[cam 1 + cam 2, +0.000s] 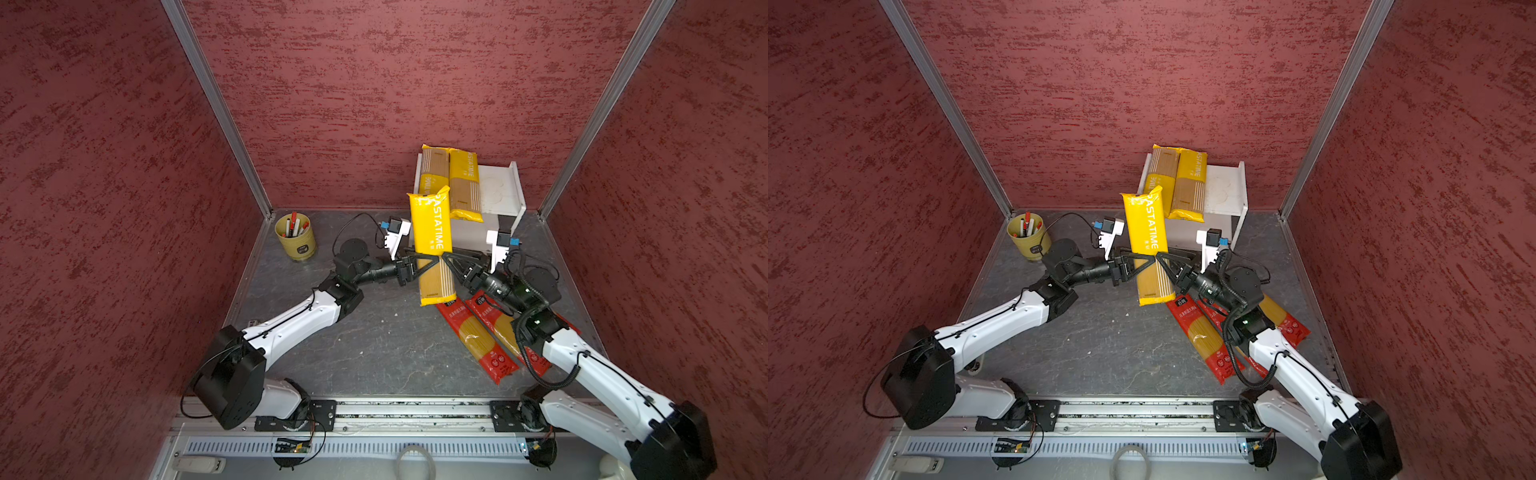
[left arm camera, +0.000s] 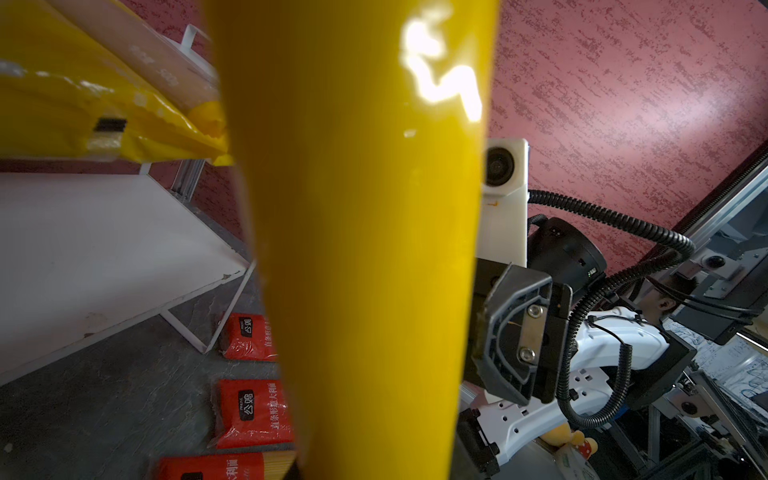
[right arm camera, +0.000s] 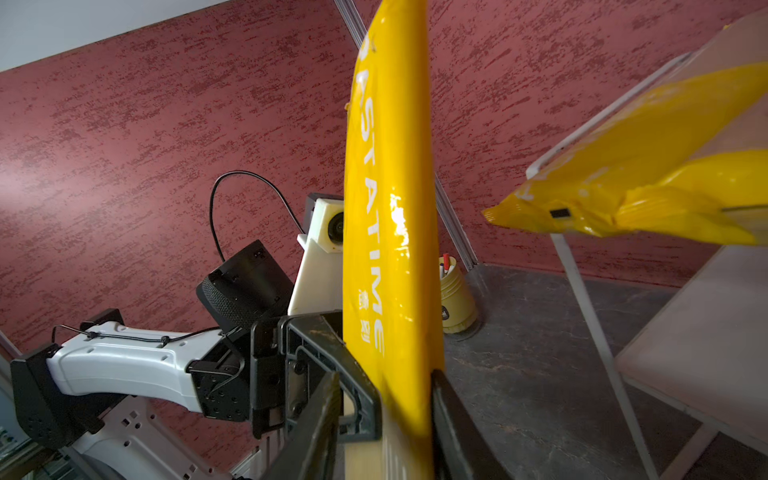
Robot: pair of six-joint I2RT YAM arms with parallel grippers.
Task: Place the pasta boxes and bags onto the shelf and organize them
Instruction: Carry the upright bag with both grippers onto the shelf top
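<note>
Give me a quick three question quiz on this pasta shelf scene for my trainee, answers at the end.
1. How many yellow packs lie on the shelf, on its top board?
2. True or false: the red packs lie on the table, not on the shelf.
3. The third yellow pack is: A flat on the table; B raised between the left pincer and right pincer; C on the shelf's lower board.
Key: 1 two; 2 true; 3 B.

Place: robot lab test cell, a built booth.
Walls: dark red textured wall panels joined by bare aluminium corner strips.
Floor: grey stone-patterned tabletop.
Mounting: silver metal rail along the front edge, with two white-and-black robot arms rising from it.
Wiring: slotted white cable duct with an exposed small circuit board.
</note>
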